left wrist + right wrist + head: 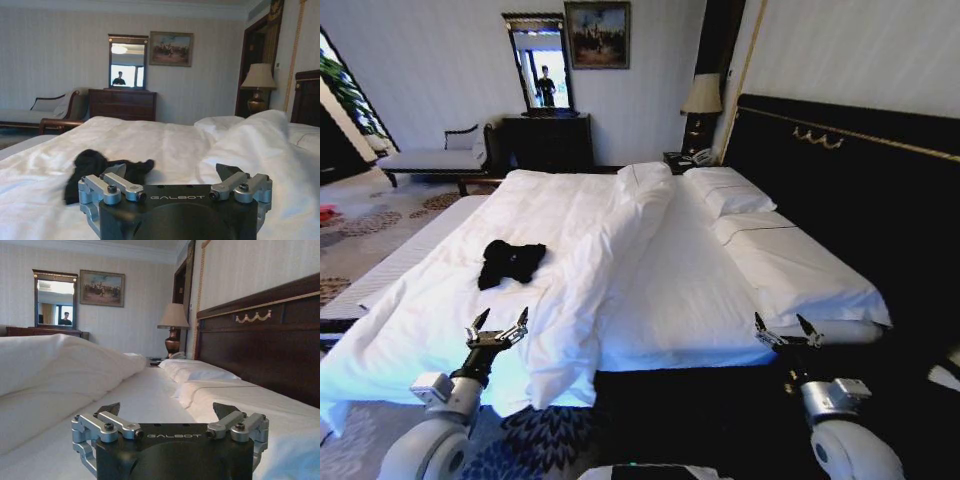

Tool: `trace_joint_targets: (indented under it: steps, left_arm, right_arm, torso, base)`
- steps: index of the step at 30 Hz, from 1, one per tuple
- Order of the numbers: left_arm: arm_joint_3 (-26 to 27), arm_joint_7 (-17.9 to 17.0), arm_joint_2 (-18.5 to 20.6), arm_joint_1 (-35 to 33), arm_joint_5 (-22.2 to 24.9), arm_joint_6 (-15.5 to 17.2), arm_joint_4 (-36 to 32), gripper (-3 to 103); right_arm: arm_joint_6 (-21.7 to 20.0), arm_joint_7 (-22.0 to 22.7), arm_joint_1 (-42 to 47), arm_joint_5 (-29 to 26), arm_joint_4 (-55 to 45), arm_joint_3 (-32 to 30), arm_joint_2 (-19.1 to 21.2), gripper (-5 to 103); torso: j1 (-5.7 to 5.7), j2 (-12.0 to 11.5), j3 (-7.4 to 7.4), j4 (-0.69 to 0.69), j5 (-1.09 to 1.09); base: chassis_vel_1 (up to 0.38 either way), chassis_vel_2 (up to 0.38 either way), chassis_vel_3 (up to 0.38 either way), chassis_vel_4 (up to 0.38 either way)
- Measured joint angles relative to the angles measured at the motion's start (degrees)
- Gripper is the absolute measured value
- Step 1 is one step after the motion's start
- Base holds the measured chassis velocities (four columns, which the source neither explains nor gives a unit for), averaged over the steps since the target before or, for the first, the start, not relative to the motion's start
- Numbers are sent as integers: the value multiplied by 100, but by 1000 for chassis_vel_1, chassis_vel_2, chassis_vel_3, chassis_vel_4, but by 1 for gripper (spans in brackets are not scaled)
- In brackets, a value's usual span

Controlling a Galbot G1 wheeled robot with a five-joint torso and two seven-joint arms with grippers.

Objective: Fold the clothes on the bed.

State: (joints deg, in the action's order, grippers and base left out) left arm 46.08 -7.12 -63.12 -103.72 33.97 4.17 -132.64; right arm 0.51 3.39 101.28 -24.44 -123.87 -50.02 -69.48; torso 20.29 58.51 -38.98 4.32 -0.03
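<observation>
Bed (660, 290): white duvet, bunched ridge down the middle, dark headboard at 3 o'clock.
Clothes (510, 261): black T-shirt, crumpled on the duvet at 10 o'clock, beyond the left gripper (498, 322) and apart from it.
Left gripper: over the near bed edge, jaws wide, empty.
Right gripper (786, 329): at 4 o'clock over the bed's near corner, jaws wide, empty.

"GALBOT" in pale capitals across the black body of the left gripper (175, 182), just below its fingers. Same "GALBOT" mark on the black body of the right gripper (170, 421), same position. The crumpled clothes (100, 172) on the bed show no readable lettering. No other legible text or numbers.
</observation>
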Motion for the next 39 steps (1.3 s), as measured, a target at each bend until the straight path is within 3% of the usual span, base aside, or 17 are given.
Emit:
trace_joint_targets:
  steps: [9, 12, 17, 26, 39]
  left_arm:
    - [-37, 4, 27, 9, -32, 0, 12, 100]
    - [-64, 2, 37, 39, -37, 0, 25, 100]
    - [-108, 2, 37, 72, -53, 4, 48, 100]
    - [-154, 5, 8, 81, -155, 1, 131, 100]
    - [-196, 32, 2, 72, -163, -14, 110, 100]
  right_arm:
    - [27, -8, 2, -28, -5, 18, -24, 100]
    - [40, -11, 12, -30, -9, 13, -34, 100]
    - [45, -10, 15, -19, -11, 17, -67, 100]
    - [61, -26, 27, -62, -48, 23, -64, 100]
    - [82, -24, 48, -35, -46, 13, -72, 100]
  torso:
    - [0, 0, 1, 1, -2]
    - [0, 0, 0, -1, 6]
    - [0, 0, 0, 3, 6]
    - [4, -1, -2, 0, 2]
    - [0, 0, 0, 1, 4]
  base:
    - [126, 237, -132, -232]
    - [-48, 118, 72, -110]
    - [-137, 79, 115, -89]
    - [-73, 81, 64, -86]
    - [126, 114, -126, -131]
